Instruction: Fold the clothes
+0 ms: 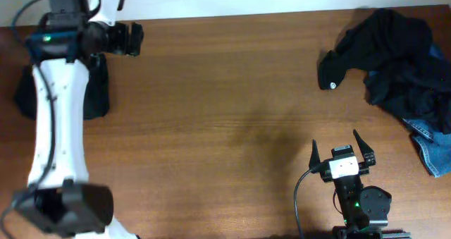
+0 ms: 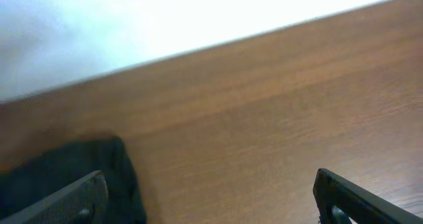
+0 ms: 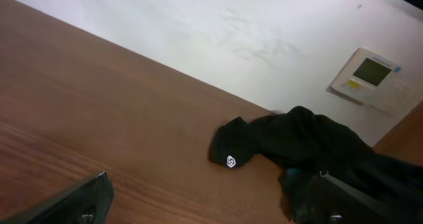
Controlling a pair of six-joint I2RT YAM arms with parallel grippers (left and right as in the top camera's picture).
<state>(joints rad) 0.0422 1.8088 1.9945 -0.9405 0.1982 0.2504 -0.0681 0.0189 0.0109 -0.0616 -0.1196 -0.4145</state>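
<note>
A pile of black clothes (image 1: 391, 52) lies crumpled at the table's far right; one piece sticks out to the left and carries a small white logo (image 1: 332, 85). The pile also shows in the right wrist view (image 3: 310, 141). Another black garment (image 1: 96, 91) lies at the far left, partly hidden under my left arm; its edge shows in the left wrist view (image 2: 59, 174). My left gripper (image 1: 132, 39) is open and empty, just right of that garment, near the table's back edge. My right gripper (image 1: 343, 151) is open and empty, near the front edge, below the pile.
Blue denim (image 1: 431, 149) sticks out from under the pile at the right edge. The brown wooden table (image 1: 225, 112) meets a white wall at the back. A wall panel (image 3: 367, 72) shows in the right wrist view.
</note>
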